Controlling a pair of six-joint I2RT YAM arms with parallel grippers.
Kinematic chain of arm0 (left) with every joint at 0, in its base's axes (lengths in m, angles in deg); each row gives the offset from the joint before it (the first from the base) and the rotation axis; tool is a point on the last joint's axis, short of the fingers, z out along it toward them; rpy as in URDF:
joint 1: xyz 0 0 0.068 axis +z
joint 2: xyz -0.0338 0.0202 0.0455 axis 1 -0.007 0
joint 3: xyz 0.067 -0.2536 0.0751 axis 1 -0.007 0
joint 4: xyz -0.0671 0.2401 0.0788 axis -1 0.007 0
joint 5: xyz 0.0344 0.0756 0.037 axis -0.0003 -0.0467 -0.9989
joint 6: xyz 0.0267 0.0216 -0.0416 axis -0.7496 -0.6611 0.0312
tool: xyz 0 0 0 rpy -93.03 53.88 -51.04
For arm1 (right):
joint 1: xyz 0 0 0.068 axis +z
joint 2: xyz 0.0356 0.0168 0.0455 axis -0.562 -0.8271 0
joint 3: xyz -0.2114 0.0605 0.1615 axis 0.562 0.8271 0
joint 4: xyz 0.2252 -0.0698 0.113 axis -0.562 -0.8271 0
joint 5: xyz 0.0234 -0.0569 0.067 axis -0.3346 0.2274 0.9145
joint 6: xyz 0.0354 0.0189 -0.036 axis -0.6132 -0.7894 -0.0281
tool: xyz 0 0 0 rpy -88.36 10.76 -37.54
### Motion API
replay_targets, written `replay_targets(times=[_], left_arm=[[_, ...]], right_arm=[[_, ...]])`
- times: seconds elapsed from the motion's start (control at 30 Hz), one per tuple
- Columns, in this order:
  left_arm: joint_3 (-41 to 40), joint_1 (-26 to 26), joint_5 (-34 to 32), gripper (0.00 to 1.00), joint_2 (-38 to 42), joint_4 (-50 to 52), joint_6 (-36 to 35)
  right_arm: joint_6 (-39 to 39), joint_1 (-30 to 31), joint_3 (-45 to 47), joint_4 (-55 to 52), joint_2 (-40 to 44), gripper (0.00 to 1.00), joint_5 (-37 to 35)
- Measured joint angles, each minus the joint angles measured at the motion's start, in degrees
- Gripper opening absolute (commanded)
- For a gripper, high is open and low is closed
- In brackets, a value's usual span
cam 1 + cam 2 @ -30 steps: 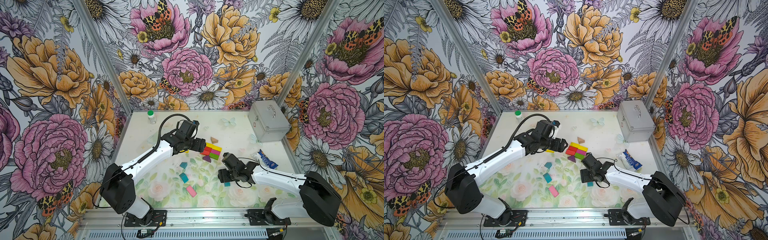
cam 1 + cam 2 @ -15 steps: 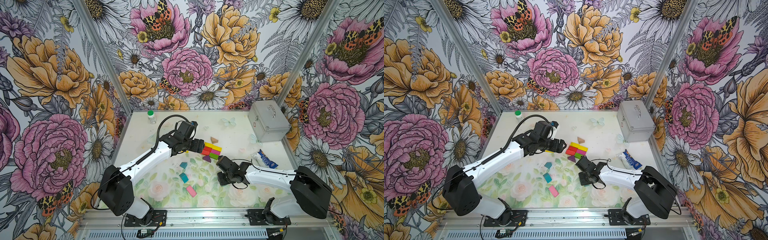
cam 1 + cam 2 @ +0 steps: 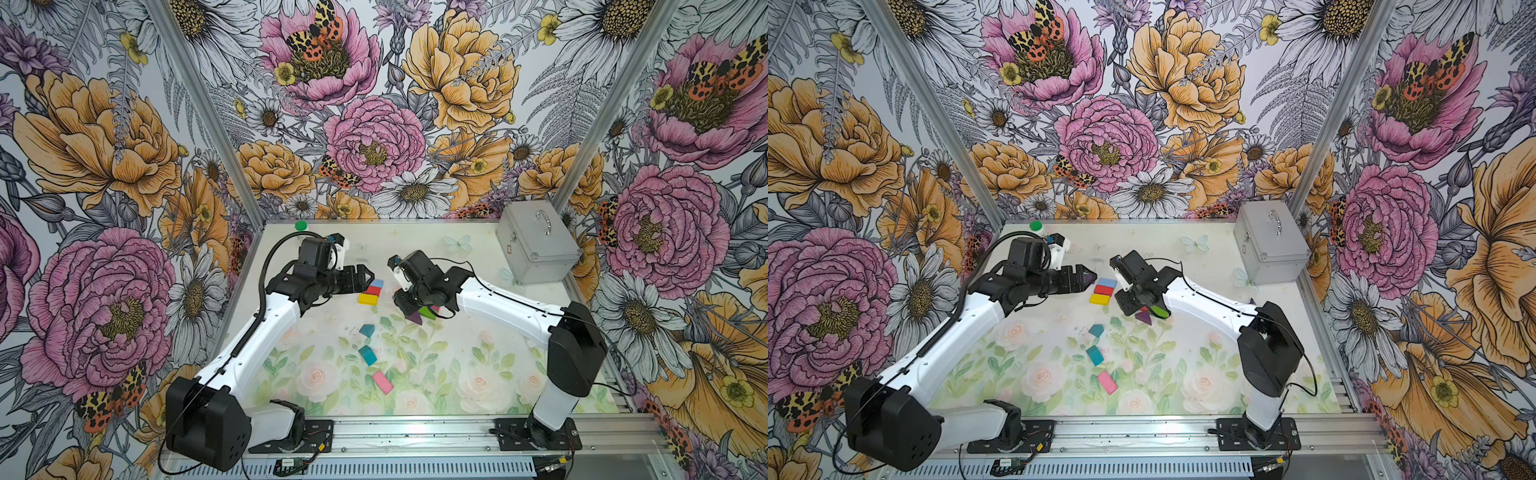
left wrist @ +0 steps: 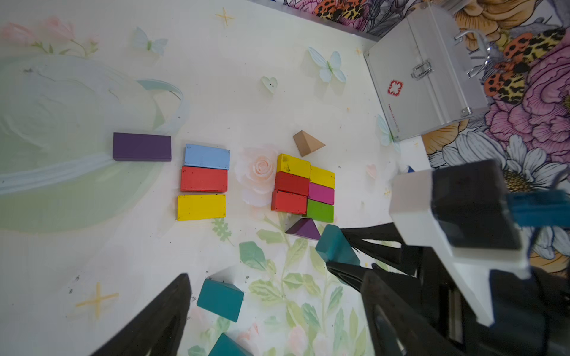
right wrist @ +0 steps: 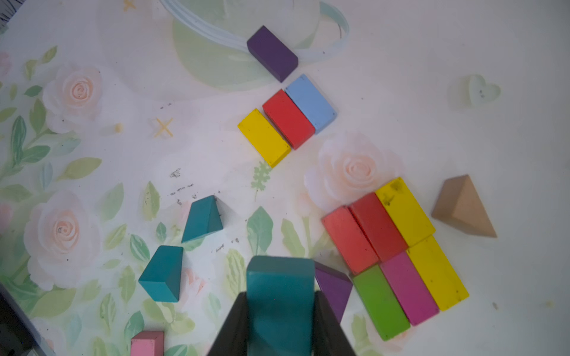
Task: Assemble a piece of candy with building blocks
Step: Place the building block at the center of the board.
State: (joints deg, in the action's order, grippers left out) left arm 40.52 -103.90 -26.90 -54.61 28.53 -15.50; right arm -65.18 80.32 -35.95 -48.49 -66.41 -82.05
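Toward the counter's (image 3: pixel 415 232) far edge, top views: left gripper (image 3: pixel 362 279) spread wide and empty, beside the blue-red-yellow row (image 3: pixel 369 291); right gripper (image 3: pixel 409 309) low over the six-brick cluster (image 3: pixel 427 312), mostly hiding it.
Left wrist view: purple brick (image 4: pixel 142 147) just apart from that row; tan triangle (image 4: pixel 307 143) just beside the cluster.
Right wrist view: jaws pinched on a teal block (image 5: pixel 279 296), close to the purple triangle (image 5: pixel 334 286).
Step, as judged: bringing teal to the candy body. Next move calls for seating it flush without nudging bricks.
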Motion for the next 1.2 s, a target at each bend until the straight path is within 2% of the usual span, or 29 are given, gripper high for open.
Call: replay_targets(times=[0.23, 0.33, 0.5, 0.8, 1.03, 1.2], left_arm=[[-5.66, 13.97, 6.97, 0.86, 6.29, 0.26, 2.08], [-6.58, 16.55, 7.52, 0.86, 7.65, 0.39, 2.34], [-6.82, 16.96, 8.41, 0.86, 7.69, 0.5, 2.29], [-6.82, 19.93, 8.83, 0.86, 6.95, 1.57, 1.81], [-5.2, 22.4, 4.96, 0.86, 7.54, 5.92, -1.2], [-3.82, 22.47, 2.78, 0.87, 8.15, 6.95, -2.43]], right_arm=[[13.75, 0.07, -23.04, -2.19, -20.0, 0.12, 8.63], [17.53, 0.44, -32.09, -3.72, -27.8, 0.12, 10.49], [22.03, 0.87, -42.14, -5.53, -36.37, 0.14, 12.72], [28.81, 2.69, -53.62, -8.13, -44.85, 0.19, 12.59], [31.61, 3.32, -54.16, -9.77, -47.3, 0.22, 10.84], [32.39, 3.3, -54.38, -10.54, -48.17, 0.29, 10.01]])
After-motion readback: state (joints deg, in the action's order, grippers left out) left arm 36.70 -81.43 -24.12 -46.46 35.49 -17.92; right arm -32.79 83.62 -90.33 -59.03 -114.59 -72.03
